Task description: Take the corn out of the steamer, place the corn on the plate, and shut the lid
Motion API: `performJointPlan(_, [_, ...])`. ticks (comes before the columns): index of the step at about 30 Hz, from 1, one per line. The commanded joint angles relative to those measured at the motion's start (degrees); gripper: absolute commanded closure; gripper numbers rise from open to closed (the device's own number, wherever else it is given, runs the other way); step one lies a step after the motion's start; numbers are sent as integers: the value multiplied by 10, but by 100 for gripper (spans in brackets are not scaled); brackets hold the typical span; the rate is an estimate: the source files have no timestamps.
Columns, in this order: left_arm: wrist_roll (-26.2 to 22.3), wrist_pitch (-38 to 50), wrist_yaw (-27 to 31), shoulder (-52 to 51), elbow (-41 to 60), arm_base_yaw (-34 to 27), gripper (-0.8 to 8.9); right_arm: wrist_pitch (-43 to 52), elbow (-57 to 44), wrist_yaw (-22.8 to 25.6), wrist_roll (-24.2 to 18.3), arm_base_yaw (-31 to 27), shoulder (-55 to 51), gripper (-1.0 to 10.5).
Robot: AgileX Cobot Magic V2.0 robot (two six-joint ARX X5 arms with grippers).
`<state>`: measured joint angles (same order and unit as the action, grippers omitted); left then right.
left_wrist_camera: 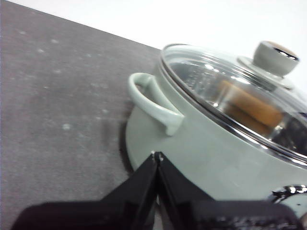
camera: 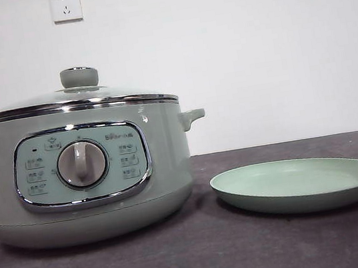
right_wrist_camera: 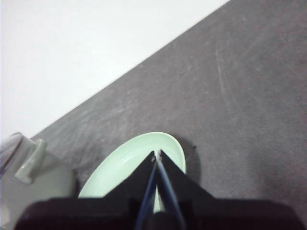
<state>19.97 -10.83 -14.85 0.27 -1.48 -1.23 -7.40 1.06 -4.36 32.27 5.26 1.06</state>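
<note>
The steamer sits on the left of the dark tabletop with its lid on. The corn lies inside, under the glass. The plate sits bare just right of it, with open room around. Left claw and right claw are both pressed together, holding nothing.

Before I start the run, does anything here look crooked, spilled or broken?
Nothing stands out. The lid sits level on the steamer, the corn shows through the glass, and the plate lies flat beside the pot with nothing in it.
</note>
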Motion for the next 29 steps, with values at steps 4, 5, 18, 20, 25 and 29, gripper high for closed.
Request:
performJointPlan(4, [11,-14,-5,-1,-36,-2,822,-8,44,-15,10,1,12,957])
performJointPlan(5, [11,-17,-4,-1,-47,-2,822,-12,57,-18,5,1,19,957])
performJointPlan(18, [5,-85,-19,104,-225,-2,822,-112,292,-90,-150,1,216,955])
performJointPlan(20, [-11,-91,-41,139,-256,-2,822,-132,333,-107,-180,1,252,953])
performJointPlan(25, [-45,-119,-99,224,-331,-2,822,-195,425,-163,-242,1,329,946])
performJointPlan(29, [-74,-161,-141,288,-389,-2,822,-266,493,-230,-295,1,390,945])
